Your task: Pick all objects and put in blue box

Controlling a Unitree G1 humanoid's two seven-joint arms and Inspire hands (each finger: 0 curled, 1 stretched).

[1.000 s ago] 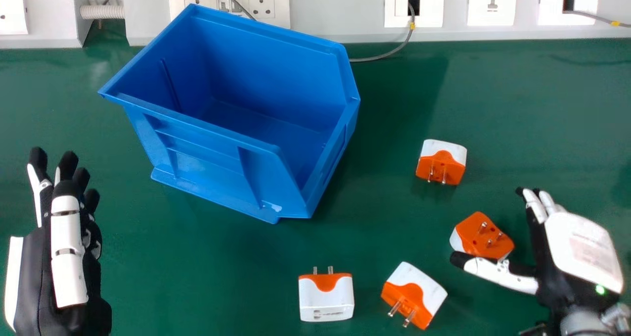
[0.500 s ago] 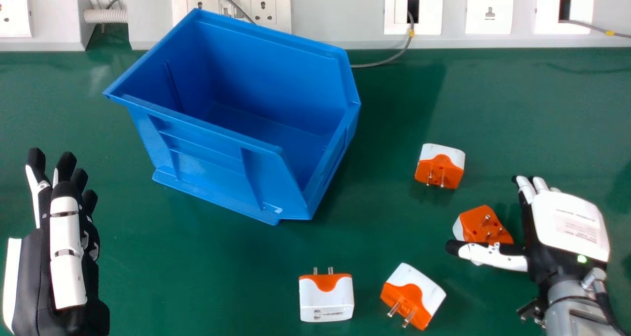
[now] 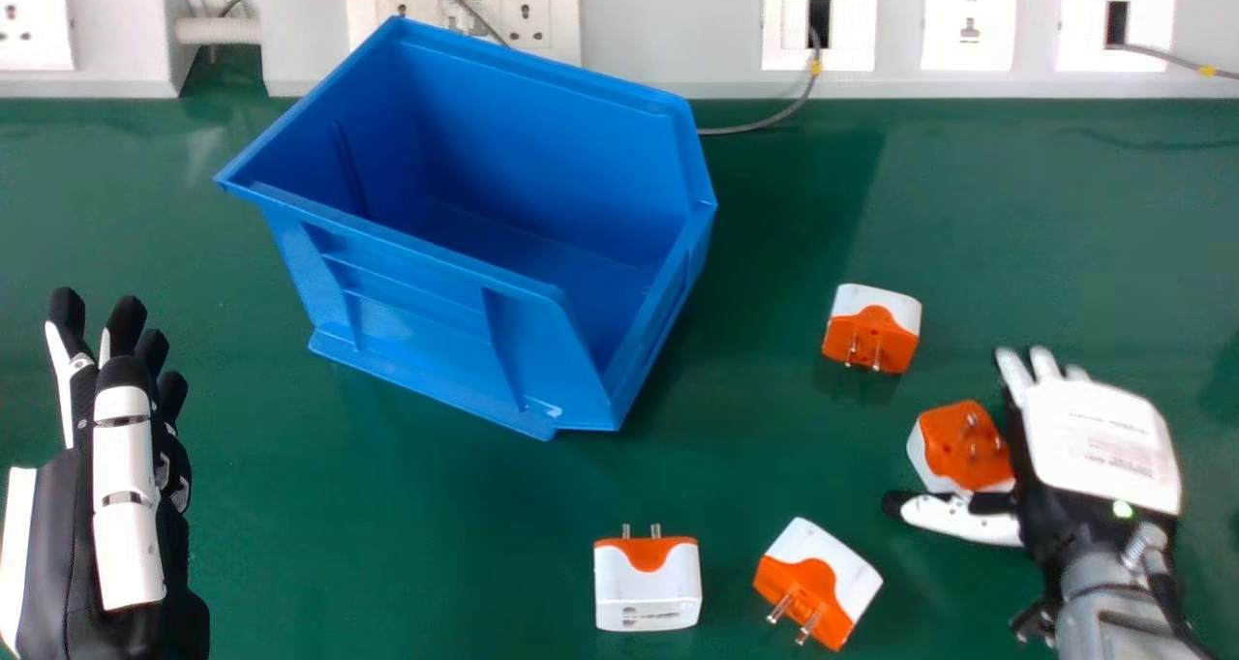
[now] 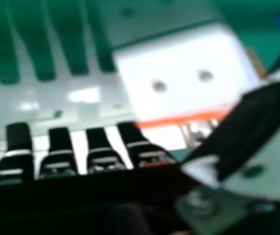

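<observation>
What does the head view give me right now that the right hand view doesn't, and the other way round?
Head view: the left hand, the inside of the blue box, and the layout of three adapters lying apart on the table.

Right hand view: a close look at a white face with two dark round marks, on the nearest adapter.

Both: the right hand, that adapter by its thumb, and green tabletop. A blue patch in the right hand view may be the box.
</observation>
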